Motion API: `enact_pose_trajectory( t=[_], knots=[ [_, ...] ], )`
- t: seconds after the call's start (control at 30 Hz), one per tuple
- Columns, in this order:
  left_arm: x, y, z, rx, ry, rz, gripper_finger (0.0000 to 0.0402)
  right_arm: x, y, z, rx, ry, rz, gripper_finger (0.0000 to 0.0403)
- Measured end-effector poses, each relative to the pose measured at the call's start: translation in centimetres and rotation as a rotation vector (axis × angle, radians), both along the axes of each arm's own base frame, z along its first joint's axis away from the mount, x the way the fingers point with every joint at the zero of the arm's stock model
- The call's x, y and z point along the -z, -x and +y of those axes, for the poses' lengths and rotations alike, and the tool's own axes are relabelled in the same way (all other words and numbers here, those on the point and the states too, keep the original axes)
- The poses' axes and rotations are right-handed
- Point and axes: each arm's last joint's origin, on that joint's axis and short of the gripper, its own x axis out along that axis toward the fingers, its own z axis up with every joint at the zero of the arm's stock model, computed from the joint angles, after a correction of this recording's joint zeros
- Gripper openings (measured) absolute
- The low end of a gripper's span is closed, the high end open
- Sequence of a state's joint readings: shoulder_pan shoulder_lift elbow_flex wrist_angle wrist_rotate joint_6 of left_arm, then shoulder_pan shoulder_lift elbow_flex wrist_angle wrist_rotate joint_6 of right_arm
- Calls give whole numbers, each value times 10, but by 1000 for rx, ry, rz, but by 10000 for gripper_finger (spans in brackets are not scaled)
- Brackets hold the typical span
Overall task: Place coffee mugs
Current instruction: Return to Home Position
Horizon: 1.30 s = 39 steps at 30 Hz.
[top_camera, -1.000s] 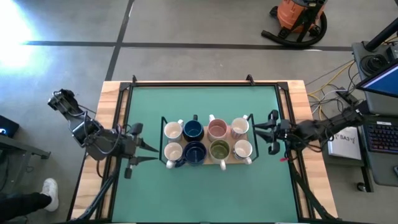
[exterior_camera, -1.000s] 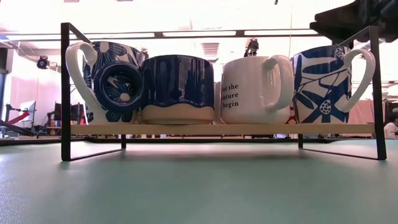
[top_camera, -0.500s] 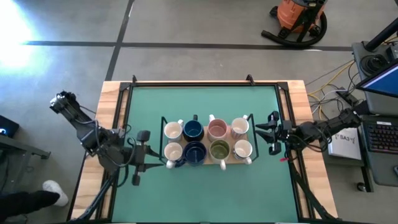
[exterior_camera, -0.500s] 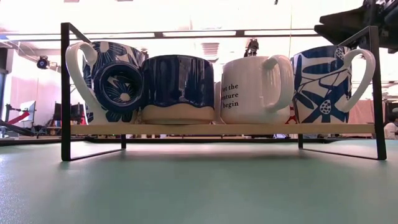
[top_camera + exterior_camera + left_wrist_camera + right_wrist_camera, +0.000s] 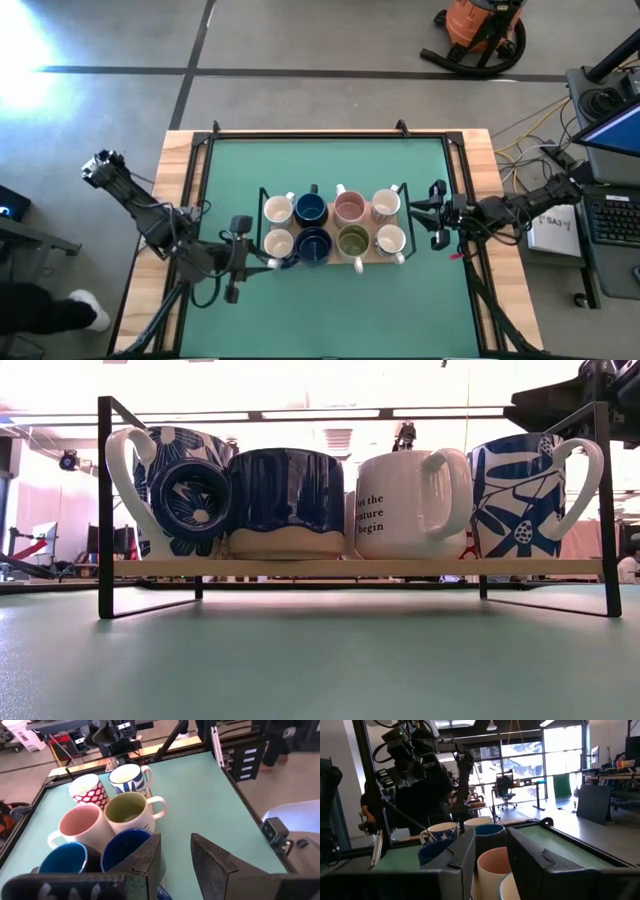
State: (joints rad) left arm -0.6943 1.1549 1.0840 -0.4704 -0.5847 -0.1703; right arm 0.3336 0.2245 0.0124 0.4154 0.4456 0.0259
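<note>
Eight mugs stand upright in two rows on a wooden shelf (image 5: 350, 567) in a black wire rack (image 5: 262, 192) at mid-table. The near row holds a white mug (image 5: 278, 243), a navy mug (image 5: 313, 245), an olive-lined mug (image 5: 352, 241) and a white mug (image 5: 390, 240). In the far row are the pink mug (image 5: 349, 207) and the blue mug (image 5: 311, 208). My left gripper (image 5: 266, 262) (image 5: 175, 855) is open at the rack's near left corner, beside the navy mug (image 5: 122, 851). Whether it touches that mug, I cannot tell. My right gripper (image 5: 412, 212) (image 5: 487, 855) is open at the rack's right end, above mug height (image 5: 560, 400).
A black rail frame (image 5: 300, 133) runs round the green mat, with wooden table strips (image 5: 180, 170) outside it. Green mat lies bare on the near (image 5: 330, 310) and far (image 5: 330, 165) sides of the rack. A person's shoe (image 5: 85, 305) shows on the floor at left.
My left arm has swung toward the table's right and slightly toward its near edge, bringing its gripper from the mat's left part up to the rack's near left corner. The mugs have stayed in place.
</note>
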Motion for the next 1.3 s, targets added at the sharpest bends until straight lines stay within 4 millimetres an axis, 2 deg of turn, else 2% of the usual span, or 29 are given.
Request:
enact_pose_trajectory(
  t=[0.2, 0.53, 0.7, 0.83, 1.0, 1.2, 1.3],
  knots=[
    [-10, 7, 9, -10, 30, -35, 89, 0, 0, 0, 1, 1, 2, 101],
    [-46, 48, 42, -9, 156, -188, 89, 1, 0, 0, 0, 3, 8, 88],
    [-49, 61, 53, -9, 217, -263, 89, 1, 0, 0, 1, 4, 10, 93],
    [-36, 70, 60, -10, 289, -351, 89, 1, 0, 0, 1, 4, 10, 97],
    [-4, 79, 68, -9, 391, -475, 89, 1, 0, 0, 0, 4, 11, 95],
    [41, 89, 76, 10, 284, -591, 89, 1, 0, 0, 1, 4, 11, 85],
    [62, 95, 81, 8, 302, -649, 89, 1, 0, 0, 0, 4, 11, 82]
  ],
)
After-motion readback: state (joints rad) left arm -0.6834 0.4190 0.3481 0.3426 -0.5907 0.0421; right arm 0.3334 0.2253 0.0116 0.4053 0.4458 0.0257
